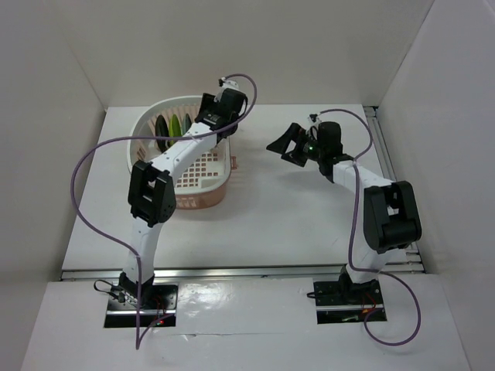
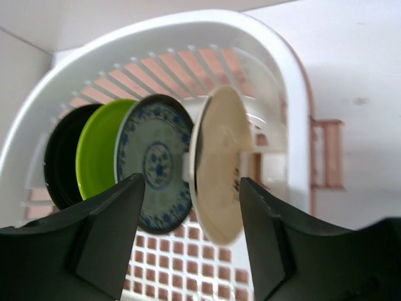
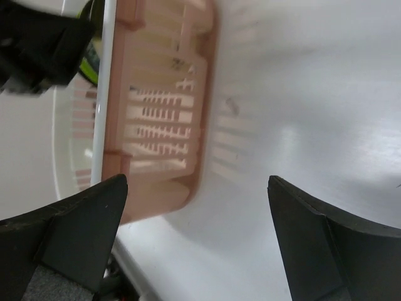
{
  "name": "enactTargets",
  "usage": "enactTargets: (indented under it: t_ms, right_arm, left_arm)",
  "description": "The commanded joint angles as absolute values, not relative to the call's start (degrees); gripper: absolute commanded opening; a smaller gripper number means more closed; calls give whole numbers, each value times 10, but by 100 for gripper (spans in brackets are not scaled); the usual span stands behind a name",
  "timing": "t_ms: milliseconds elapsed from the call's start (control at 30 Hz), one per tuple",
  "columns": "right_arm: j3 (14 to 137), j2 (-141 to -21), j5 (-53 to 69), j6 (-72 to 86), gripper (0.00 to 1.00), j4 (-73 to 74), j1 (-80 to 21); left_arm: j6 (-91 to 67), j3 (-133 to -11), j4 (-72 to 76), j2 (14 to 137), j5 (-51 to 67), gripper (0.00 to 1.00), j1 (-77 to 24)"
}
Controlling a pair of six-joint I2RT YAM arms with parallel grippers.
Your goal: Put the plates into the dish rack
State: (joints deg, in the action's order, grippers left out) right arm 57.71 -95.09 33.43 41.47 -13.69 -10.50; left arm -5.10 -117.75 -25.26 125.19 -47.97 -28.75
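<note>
The dish rack (image 2: 188, 25) holds all the plates upright in a row. From left to right these are a black plate (image 2: 59, 160), a lime green plate (image 2: 94, 157), a blue patterned plate (image 2: 153, 163) and a cream plate (image 2: 219, 169). My left gripper (image 2: 191, 182) hovers over the rack's far end (image 1: 147, 124), open. The cream plate stands between its fingers: the left one is clear of it and the right one sits close by its rim. My right gripper (image 1: 282, 147) hangs wide open and empty over the table, to the right of the rack.
In the right wrist view the rack's pink side wall (image 3: 163, 113) fills the upper left, with bare white table (image 3: 301, 94) beside it. White walls enclose the table on the left, back and right. Purple cables loop from both arms.
</note>
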Motion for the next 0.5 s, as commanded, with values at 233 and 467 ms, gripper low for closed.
enactTargets:
  t_ms: [233,467]
  right_arm:
    - [844,-949,61,235,100,117,-109]
    - [933,-912,-6,218,100,189,-89]
  left_arm:
    - [-142,-1142,-307,968,-322,100,-288]
    - [-181,-1042,-325,822,-428,100,-283]
